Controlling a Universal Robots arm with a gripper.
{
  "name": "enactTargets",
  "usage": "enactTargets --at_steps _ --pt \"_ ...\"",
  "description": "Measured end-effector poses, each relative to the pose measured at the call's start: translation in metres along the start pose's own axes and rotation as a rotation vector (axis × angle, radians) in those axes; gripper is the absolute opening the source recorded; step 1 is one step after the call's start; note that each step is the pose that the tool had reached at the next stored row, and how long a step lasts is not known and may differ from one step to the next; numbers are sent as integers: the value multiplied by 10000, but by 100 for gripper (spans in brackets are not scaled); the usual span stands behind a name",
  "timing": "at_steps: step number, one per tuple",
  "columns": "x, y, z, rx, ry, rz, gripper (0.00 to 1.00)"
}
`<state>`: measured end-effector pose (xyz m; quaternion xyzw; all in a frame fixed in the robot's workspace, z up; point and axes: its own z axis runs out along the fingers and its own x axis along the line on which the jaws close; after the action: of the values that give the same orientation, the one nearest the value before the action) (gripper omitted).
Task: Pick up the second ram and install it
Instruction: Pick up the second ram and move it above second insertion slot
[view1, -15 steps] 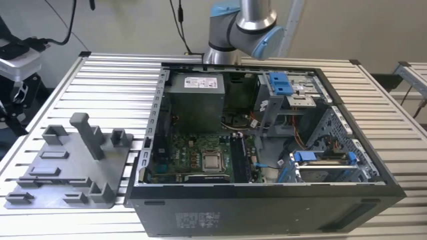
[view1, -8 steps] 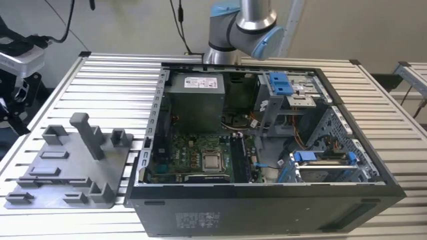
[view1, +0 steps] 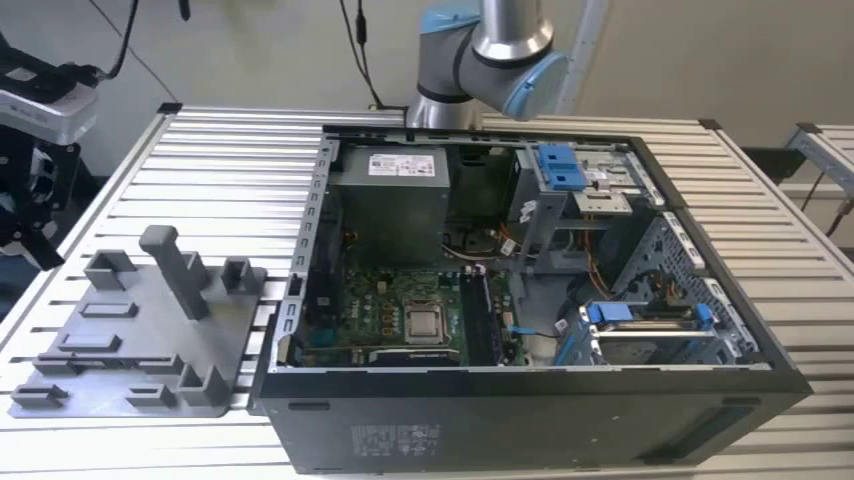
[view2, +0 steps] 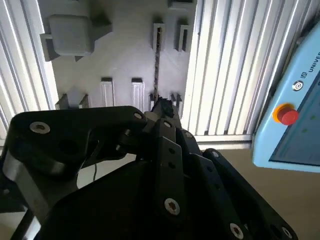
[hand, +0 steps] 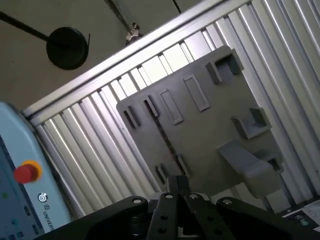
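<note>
Hangs above the grey fixture plate (hand: 210, 125): the gripper (hand: 178, 184), clenched, fingers drawn together with nothing between them. Below and just ahead of the fingertips in both wrist views, the second ram (view2: 156, 60), standing on edge in the plate's slots, a thin dark strip running straight away from the gripper. To one side of the gripper, on the same plate, the tall grey post (view2: 70, 32). To the other side, past the slatted table (view2: 225, 65), a pale blue pendant (view2: 270, 140) with a red button (view2: 286, 115). Well apart, in the exterior view, the open computer case (view1: 534, 400).
</note>
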<state>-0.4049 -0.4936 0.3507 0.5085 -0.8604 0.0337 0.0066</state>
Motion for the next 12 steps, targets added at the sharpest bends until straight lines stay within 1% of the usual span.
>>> enactTargets --at_steps 4,7,9,12 --pt "0 0 -1 30 -37 -695 11" --pt "-1 1 0 42 -83 -1198 11" --pt "0 1 2 40 -133 -1476 11" --pt "-1 1 5 16 -232 -1810 11"
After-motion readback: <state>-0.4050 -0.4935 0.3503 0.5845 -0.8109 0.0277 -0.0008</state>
